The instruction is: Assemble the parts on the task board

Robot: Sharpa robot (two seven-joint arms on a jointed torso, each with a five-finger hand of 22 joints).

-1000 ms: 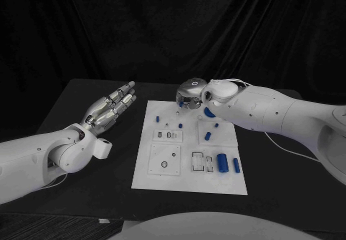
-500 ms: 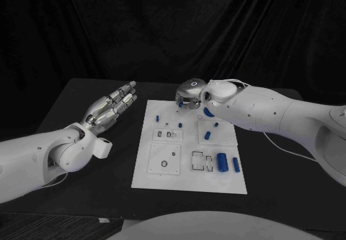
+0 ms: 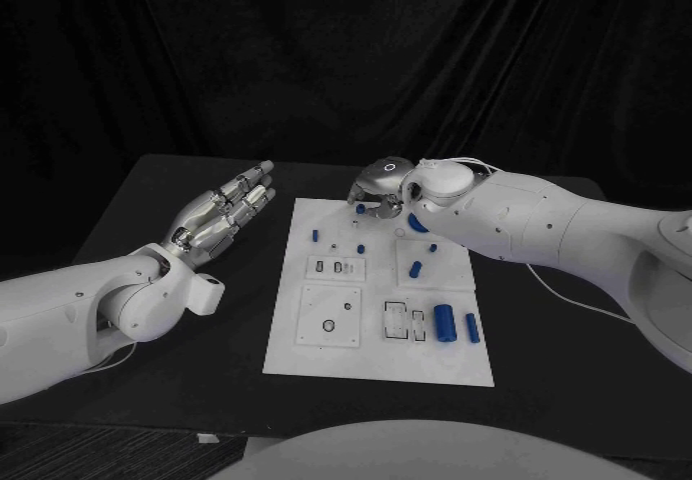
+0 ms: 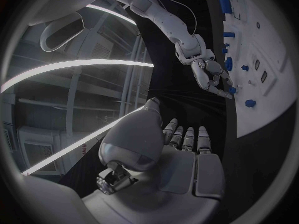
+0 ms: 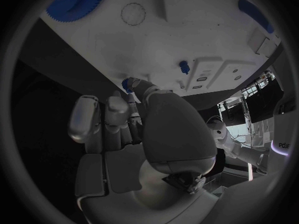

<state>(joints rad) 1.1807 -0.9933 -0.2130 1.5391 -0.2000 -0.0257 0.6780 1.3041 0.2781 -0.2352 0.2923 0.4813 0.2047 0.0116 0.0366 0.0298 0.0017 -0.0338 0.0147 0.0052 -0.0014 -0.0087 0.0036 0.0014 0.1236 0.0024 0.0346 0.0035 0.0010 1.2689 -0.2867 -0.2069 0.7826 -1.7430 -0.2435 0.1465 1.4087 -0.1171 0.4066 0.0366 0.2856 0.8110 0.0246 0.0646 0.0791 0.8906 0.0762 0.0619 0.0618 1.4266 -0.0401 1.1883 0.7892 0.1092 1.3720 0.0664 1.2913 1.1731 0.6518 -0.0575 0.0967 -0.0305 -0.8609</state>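
**Right hand at the far edge of the board, left hand held flat beside it**

We find almost no writing to read: in the right wrist view a few pale letters sit at the rim of the circle, too cut off to make out. The task board [image 3: 378, 295] carries only outlined recesses and no legible labels.

The board lies in the middle of the black table [image 3: 173, 200]. On it we see two upright blue cylinders [image 3: 446, 321] near its right edge, a small blue peg [image 3: 315, 237] towards its left side and another blue piece [image 3: 415, 270] near the middle.

The right hand [image 3: 378, 190] hangs over the board's far edge, fingers curled down. The head view shows a small blue part between them and the thumb; the right wrist view shows a fingertip [image 5: 138, 86] touching this part [image 5: 126, 84] at the edge, but we cannot tell whether it is gripped. That view also shows a blue gear [image 5: 76, 1], mostly hidden behind the arm in the head view.

The left hand [image 3: 224, 213] hovers left of the board, fingers straight, holding nothing; the left wrist view confirms this.
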